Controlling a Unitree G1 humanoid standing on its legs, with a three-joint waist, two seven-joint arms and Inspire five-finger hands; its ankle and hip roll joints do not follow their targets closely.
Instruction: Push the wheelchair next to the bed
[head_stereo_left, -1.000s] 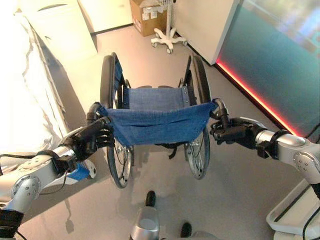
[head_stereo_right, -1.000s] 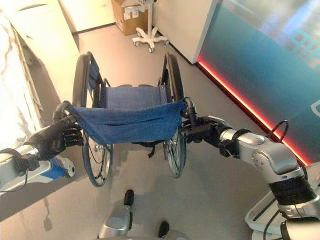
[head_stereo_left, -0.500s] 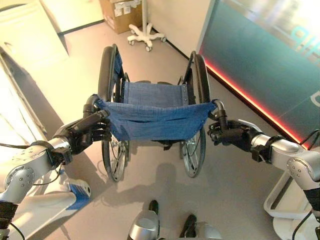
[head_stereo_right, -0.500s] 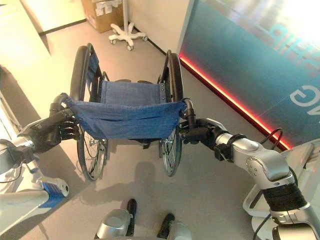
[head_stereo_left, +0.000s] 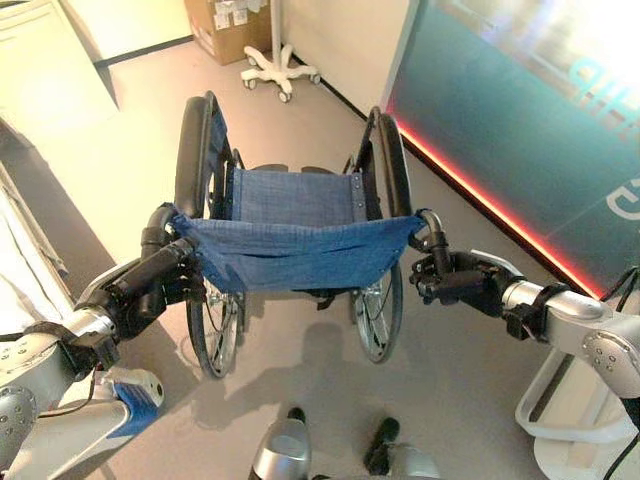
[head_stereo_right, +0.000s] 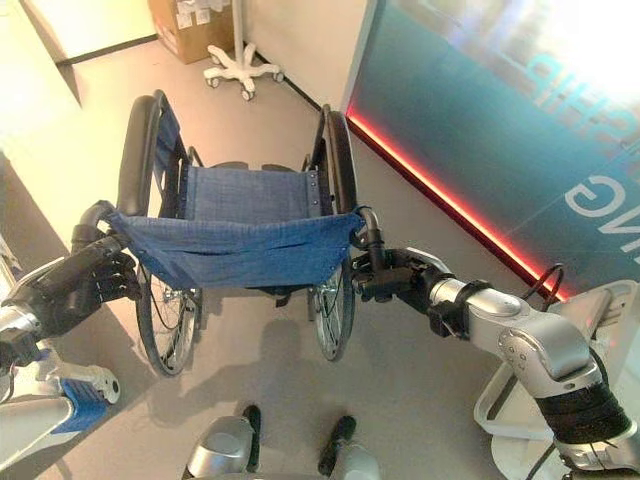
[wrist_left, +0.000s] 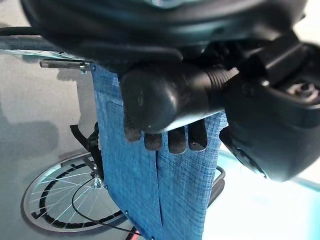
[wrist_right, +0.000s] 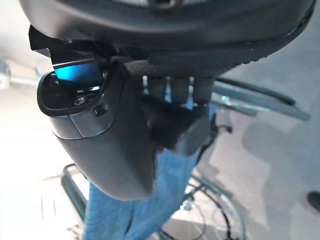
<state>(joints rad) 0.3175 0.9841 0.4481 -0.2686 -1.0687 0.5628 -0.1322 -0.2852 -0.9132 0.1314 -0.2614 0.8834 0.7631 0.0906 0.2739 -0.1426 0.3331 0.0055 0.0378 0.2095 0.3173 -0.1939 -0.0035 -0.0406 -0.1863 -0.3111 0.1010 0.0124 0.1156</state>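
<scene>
Both hands are gripping the wheelchair (head_stereo_left: 295, 215) from behind. Left hand (head_stereo_left: 150, 285) is curling its fingers (wrist_left: 165, 137) round the left push handle (head_stereo_left: 158, 222), whose black grip end (wrist_left: 165, 97) is sticking out past the palm in the left wrist view. Right hand (head_stereo_left: 455, 283) is wrapping round the right push handle (head_stereo_left: 432, 228) in the same way, with the grip's end (wrist_right: 187, 135) showing under its fingers in the right wrist view. Between the two handles the blue fabric backrest (head_stereo_left: 295, 252) is hanging slack, with the blue seat (head_stereo_left: 292, 195) beyond it and the big wheels (head_stereo_left: 380, 305) standing on the grey floor (head_stereo_left: 470, 360). Part of the bed (head_stereo_left: 25, 270) is showing at the robot's left, just beside the left arm and near the wheelchair's left wheel (head_stereo_left: 215, 330). Beyond the chair, a white rolling stand base (head_stereo_left: 278, 72) and a cardboard box (head_stereo_left: 225, 22) are sitting by the far wall. On the right, a teal panel (head_stereo_left: 520, 130) with a red glowing strip (head_stereo_left: 480, 195) along its foot is running past the chair.
</scene>
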